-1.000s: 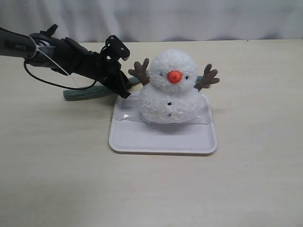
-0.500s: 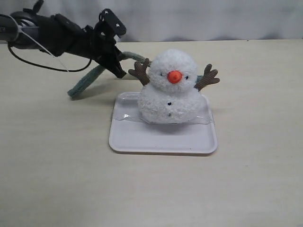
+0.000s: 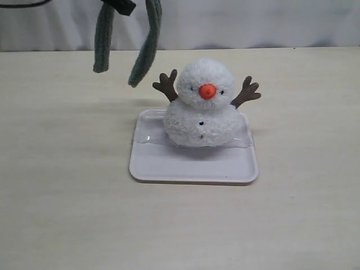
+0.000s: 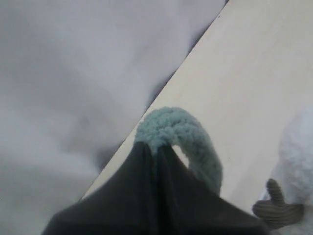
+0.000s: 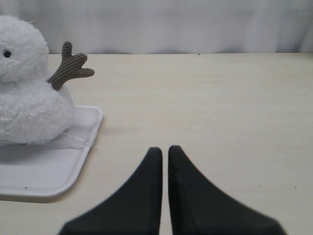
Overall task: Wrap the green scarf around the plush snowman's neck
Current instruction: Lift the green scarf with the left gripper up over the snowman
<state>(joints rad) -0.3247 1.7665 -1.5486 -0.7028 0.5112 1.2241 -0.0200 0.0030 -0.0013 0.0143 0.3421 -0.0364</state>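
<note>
The green scarf (image 3: 145, 45) hangs folded in the air above the table's back left, both ends dangling free to the left of the snowman. My left gripper (image 3: 120, 4), mostly cut off by the exterior view's top edge, is shut on its fold; the left wrist view shows the fingers (image 4: 152, 147) pinching the scarf's loop (image 4: 183, 134). The plush snowman (image 3: 201, 107) sits upright on a white tray (image 3: 191, 166), its neck (image 3: 188, 104) bare. My right gripper (image 5: 164, 149) is shut and holds nothing, low over the table to the right of the snowman (image 5: 27, 93).
The snowman's brown twig arms (image 3: 166, 85) stick out sideways, the left one closest to the hanging scarf. Clear plastic (image 3: 147, 138) lies around the snowman's base on the tray. A pale curtain (image 3: 253, 22) backs the table.
My left gripper has risen steeply, lifting the scarf off the table until it hangs free in the air. Snowman and tray have stayed put.
</note>
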